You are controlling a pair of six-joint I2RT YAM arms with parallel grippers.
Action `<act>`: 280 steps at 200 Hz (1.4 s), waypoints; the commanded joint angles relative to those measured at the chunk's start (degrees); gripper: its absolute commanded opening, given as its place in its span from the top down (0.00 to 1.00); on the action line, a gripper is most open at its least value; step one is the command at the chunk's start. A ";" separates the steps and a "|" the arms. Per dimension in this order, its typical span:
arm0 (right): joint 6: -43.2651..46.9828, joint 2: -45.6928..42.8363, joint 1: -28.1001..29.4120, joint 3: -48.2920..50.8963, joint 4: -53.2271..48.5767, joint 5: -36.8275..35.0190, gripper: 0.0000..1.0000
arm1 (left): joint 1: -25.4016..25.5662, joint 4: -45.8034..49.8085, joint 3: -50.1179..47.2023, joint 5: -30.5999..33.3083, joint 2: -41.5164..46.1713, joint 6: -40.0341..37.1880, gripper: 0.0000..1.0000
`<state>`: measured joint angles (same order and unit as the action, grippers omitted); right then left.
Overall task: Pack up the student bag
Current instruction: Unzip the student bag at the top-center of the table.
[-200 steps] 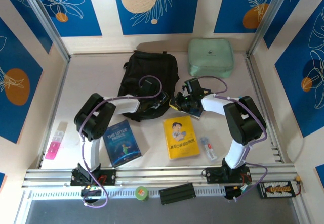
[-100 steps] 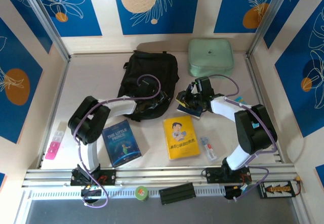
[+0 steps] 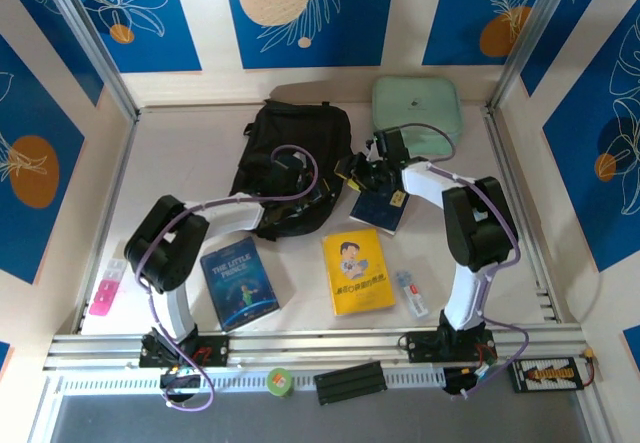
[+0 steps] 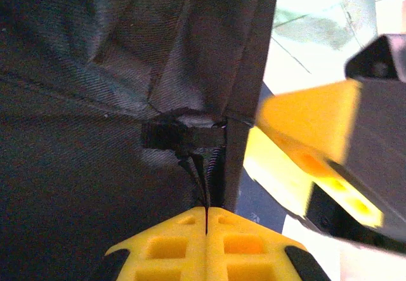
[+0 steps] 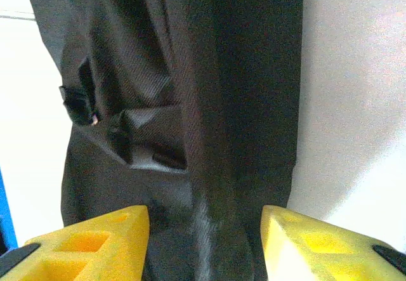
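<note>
Black fabric of the student bag (image 3: 292,141) lies flat on the pale table (image 3: 185,168), toward the far side and left of centre, with the mint-green zip case (image 3: 417,113) near its right and apart from it. Both arms reach in to the bag's near right corner. The left gripper (image 3: 321,201) sits at that corner; in the left wrist view its yellow fingers (image 4: 171,246) are pressed together with no gap, and a thin black cord (image 4: 198,179) that hangs from a zip slider on the student bag (image 4: 89,71) runs down into the seam between them, so it is pinching that cord. A yellow finger of the right gripper shows just beside it in that view, over a dark blue notebook (image 4: 265,200). The right gripper (image 3: 353,170) hovers at the bag's right edge; in the right wrist view its jaws stand wide apart (image 5: 204,233), straddling a fold of the student bag (image 5: 158,71) without gripping anything. The dark blue notebook (image 3: 378,209) lies just under the right wrist. Nearer the arm bases lie a blue book (image 3: 240,283), a yellow book (image 3: 358,271) and a small tube (image 3: 410,294), the two books close to the bag, and a pink item (image 3: 107,290) lies at the left edge.
</note>
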<state>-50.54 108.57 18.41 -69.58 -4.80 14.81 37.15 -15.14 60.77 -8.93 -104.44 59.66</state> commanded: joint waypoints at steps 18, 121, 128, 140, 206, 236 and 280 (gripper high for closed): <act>3.68 3.89 1.43 -5.63 -8.37 -5.31 0.63 | 0.03 7.17 0.20 1.35 3.68 -5.01 1.00; 0.38 4.56 1.54 -5.53 -9.44 -12.49 0.88 | 0.19 27.78 -3.85 11.58 14.33 -14.25 1.00; 0.52 4.63 1.54 -5.74 -9.45 -12.54 0.89 | 0.14 28.91 -4.56 12.71 15.37 -14.65 1.00; 0.99 4.90 1.54 -6.25 -9.37 -12.05 0.90 | 0.03 30.63 -5.16 14.16 16.89 -15.38 1.00; 1.60 4.34 1.92 -4.01 -5.47 -7.27 0.90 | 0.21 25.62 2.01 -0.76 10.54 -11.04 0.60; 0.85 4.27 1.72 -2.85 -4.61 -6.74 0.91 | 0.38 22.06 5.68 -3.32 4.48 -4.66 0.55; 0.86 3.92 1.73 -2.58 -4.43 -6.45 0.91 | 0.41 18.74 9.62 -5.31 -2.49 0.85 0.54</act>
<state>-49.17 112.36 20.23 -73.36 -8.67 7.55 37.17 6.83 67.96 -11.27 -104.18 55.72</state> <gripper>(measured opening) 0.098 0.458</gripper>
